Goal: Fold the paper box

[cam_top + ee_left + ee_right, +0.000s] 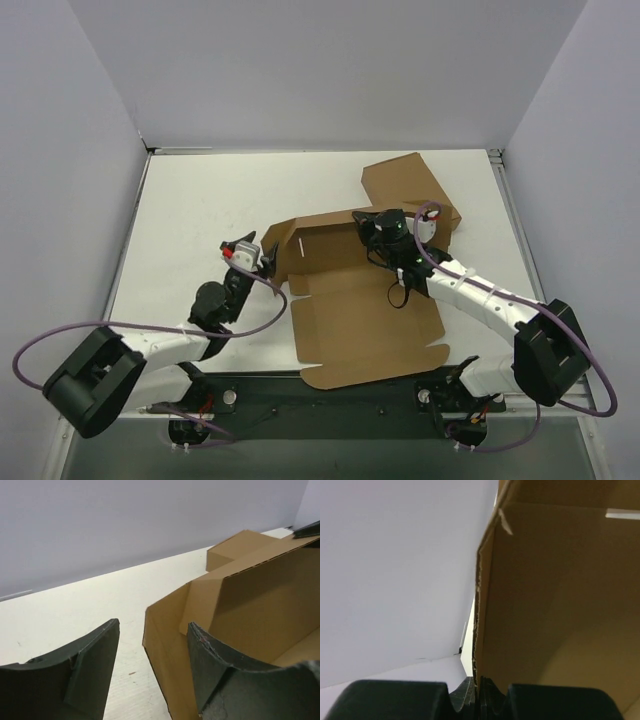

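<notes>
The paper box (360, 325) lies in the middle of the table as a brown die-cut sheet, its back panel and left flap raised. My right gripper (373, 233) is near the middle of the raised back panel. In the right wrist view that gripper (479, 685) is shut on the thin edge of the cardboard panel (555, 605). My left gripper (268, 258) stands at the box's left corner. Its fingers (95, 665) are apart, open, with the corner flap (170, 650) between them, close to the right finger and not pinched.
Another brown panel of the box sits behind the raised back panel at the back right, also seen from the left wrist (235, 547). The white table (200, 220) is bounded by grey walls at the left, back and right. Purple cables loop beside both arm bases.
</notes>
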`<action>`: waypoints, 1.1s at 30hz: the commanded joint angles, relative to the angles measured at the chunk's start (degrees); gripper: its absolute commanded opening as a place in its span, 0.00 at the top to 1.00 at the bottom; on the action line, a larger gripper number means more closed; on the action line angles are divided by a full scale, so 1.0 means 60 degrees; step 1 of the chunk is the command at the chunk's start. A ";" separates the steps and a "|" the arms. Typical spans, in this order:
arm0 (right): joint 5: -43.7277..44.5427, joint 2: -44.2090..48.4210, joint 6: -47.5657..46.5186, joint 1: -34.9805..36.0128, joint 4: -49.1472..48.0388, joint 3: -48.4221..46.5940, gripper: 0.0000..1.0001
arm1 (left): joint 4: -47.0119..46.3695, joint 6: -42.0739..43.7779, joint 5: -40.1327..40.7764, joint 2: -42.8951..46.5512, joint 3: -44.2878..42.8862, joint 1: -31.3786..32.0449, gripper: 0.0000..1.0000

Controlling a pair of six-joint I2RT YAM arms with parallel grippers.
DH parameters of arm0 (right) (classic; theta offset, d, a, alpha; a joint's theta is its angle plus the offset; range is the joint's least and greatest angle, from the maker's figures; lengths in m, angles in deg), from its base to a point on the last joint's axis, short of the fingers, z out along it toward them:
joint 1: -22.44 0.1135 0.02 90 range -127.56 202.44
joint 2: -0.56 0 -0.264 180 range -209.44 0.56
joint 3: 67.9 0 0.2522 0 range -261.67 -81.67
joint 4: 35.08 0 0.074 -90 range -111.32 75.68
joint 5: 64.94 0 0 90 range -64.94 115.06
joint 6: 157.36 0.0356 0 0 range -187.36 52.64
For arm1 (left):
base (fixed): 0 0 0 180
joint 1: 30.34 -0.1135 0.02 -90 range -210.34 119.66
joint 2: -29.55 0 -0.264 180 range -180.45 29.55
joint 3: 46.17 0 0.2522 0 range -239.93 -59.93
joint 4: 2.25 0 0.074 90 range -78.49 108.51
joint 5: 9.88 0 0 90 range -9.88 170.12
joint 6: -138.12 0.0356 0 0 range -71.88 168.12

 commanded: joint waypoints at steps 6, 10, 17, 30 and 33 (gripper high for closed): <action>-0.0315 0.0175 -0.1106 0.0090 -0.2775 0.1173 1.00 | 0.3435 -0.2564 -0.0863 0.3060 -0.0100 -0.0516 0.30; -0.0359 0.0512 -0.1664 0.0061 -0.2995 0.1614 1.00 | 0.4946 -0.4267 -0.1387 0.4585 0.0091 -0.2007 0.27; -0.0374 0.1098 -0.2265 0.0002 -0.3054 0.2171 1.00 | 0.7394 -0.5104 -0.1988 0.4242 -0.0933 -0.3139 0.23; -0.0491 0.1333 -0.2543 0.0002 -0.4475 0.3108 1.00 | 0.6531 -0.5060 -0.4026 0.0458 -0.1711 -0.3141 0.26; -0.0375 0.1450 -0.2661 0.0002 -0.4403 0.3196 1.00 | 0.6327 -0.5031 -0.4333 0.0472 -0.1521 -0.2892 0.27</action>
